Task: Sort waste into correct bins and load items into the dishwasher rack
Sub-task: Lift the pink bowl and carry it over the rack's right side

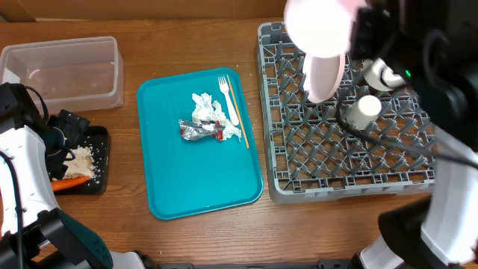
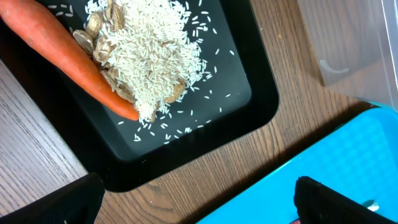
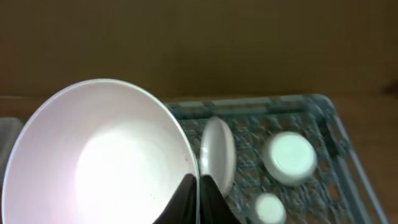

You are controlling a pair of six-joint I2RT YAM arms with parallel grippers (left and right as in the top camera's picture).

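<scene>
My right gripper (image 3: 199, 190) is shut on the rim of a white bowl (image 3: 99, 155) and holds it high over the grey dishwasher rack (image 1: 351, 161); the bowl also shows in the overhead view (image 1: 320, 24). In the rack a white plate (image 1: 326, 75) stands on edge, with an upturned bowl (image 1: 385, 75) and a small cup (image 1: 366, 110) beside it. My left gripper (image 2: 199, 199) is open and empty above the black tray (image 2: 249, 109). The black tray holds rice (image 2: 155, 56) and a carrot (image 2: 68, 56).
The teal serving tray (image 1: 172, 187) holds crumpled napkins (image 1: 205, 108), a red-and-silver wrapper (image 1: 200, 131), a white fork (image 1: 228, 97) and a thin wooden stick (image 1: 239, 116). A clear tub (image 1: 63, 71) stands at the back left.
</scene>
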